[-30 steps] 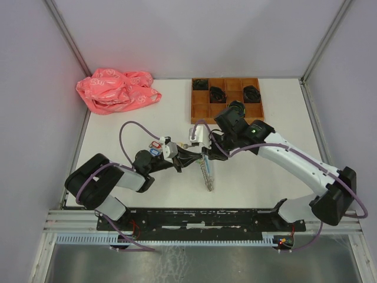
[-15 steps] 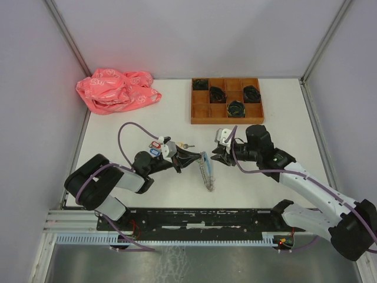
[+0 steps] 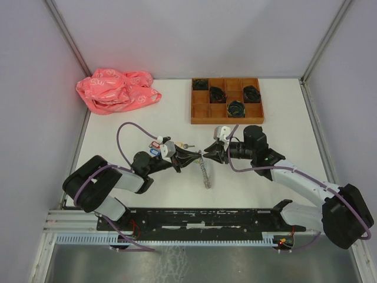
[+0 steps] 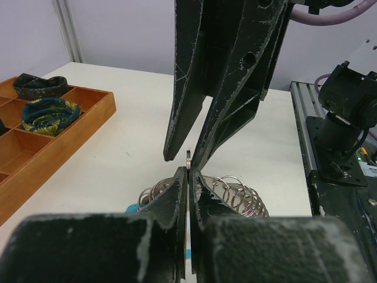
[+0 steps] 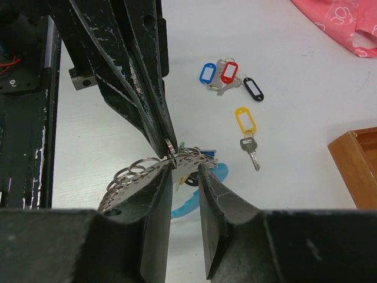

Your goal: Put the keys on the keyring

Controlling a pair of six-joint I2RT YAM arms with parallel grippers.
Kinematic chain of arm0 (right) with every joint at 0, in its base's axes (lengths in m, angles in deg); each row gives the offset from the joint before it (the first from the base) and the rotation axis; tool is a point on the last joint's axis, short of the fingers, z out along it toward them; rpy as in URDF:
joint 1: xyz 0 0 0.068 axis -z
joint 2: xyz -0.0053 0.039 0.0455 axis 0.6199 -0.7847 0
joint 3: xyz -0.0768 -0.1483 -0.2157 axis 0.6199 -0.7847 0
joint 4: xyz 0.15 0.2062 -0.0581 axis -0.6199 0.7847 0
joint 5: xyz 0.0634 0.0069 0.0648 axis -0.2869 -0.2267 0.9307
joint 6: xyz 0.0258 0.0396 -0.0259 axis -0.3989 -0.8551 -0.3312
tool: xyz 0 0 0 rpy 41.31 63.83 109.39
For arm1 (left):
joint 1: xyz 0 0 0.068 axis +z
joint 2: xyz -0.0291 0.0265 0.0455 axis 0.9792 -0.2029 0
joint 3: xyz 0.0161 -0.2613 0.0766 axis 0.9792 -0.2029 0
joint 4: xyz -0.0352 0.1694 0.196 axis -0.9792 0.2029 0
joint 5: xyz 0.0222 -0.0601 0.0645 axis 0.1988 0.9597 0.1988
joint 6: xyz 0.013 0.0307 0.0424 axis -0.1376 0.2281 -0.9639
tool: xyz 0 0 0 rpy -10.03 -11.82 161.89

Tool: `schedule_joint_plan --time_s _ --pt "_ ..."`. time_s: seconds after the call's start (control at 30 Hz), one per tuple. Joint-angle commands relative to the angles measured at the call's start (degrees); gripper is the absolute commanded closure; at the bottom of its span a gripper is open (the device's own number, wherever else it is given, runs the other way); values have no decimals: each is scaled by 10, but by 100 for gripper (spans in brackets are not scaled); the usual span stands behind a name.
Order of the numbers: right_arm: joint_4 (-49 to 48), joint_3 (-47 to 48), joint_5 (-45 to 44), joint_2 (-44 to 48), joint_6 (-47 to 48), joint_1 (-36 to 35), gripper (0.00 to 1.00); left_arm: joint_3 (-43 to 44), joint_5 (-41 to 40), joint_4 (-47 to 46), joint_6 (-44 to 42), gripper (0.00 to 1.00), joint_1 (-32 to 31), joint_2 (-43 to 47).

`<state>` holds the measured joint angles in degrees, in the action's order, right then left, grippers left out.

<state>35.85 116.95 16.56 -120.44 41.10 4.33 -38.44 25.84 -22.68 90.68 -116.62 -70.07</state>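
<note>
Two-fingered left gripper (image 4: 188,174) pinched on the keyring (image 4: 235,191) at the worktop (image 3: 294,118) centre; right gripper (image 5: 185,170) parted, tips at it; keys (image 5: 250,146) nearby.

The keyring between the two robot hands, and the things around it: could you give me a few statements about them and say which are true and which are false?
1. The left hand is shut on one ring of the keyring. True.
2. The right hand is clamped tight shut. False: its fingers stand apart, with a gap between them.
3. The yellow-tagged key hangs on the keyring. False: it lies loose on the table, apart from the keyring.
4. The wooden tray holds dark coiled bundles. True.
</note>
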Motion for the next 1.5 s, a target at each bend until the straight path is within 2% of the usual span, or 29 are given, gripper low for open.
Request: schedule_joint_plan --time_s 0.0,0.2,0.3,0.43,0.47,0.73,1.0,1.17,1.3,1.47 --pt "-63 5 42 -8 -20 3 68 5 8 -122 11 97 -1 15" --pt "-46 14 71 -19 -13 3 73 6 10 -122 13 97 -1 13" --pt "-29 25 80 -29 -8 4 81 8 13 -121 15 97 -1 13" --pt "22 56 85 -36 1 4 98 7 20 -121 14 97 -1 12" --pt "45 67 84 -36 7 4 99 6 22 -121 11 96 -1 11" --pt "350 223 40 -60 99 -7 99 7 26 -94 -17 83 -1 10" --pt "667 426 -112 -164 193 -64 99 17 22 2 -65 73 -1 54" --pt "754 516 -234 -221 190 -99 99 11 18 15 -78 71 -1 59" --pt "778 556 -290 -245 191 -124 99 11 20 9 -74 70 -2 46" --pt "811 590 -317 -273 198 -147 99 12 23 -14 -63 67 -2 25"
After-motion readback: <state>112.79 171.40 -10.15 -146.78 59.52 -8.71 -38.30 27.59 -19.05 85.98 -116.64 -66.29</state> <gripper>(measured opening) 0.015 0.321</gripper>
